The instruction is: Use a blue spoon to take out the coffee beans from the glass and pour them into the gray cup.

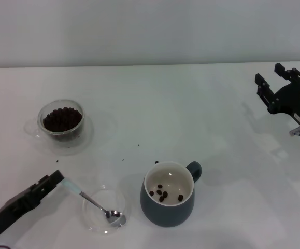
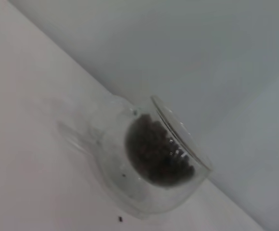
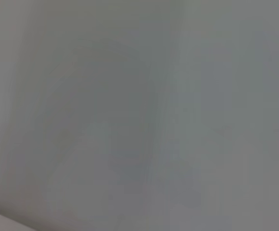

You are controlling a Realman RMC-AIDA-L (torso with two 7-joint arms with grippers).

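Your left hand (image 1: 56, 180) is open at the handle end of the blue spoon (image 1: 90, 201), bowl resting in the shallow dish (image 1: 90, 220), so it stays clean. Your right hand (image 1: 287, 93) is parked open, far right.

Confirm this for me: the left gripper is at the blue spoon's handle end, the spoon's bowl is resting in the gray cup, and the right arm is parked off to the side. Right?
Not quite. In the head view the blue spoon's bowl rests in the shallow clear dish, not in the gray cup beside it. The rest stands: the left gripper is at the spoon's handle end, and the right gripper is parked far right.
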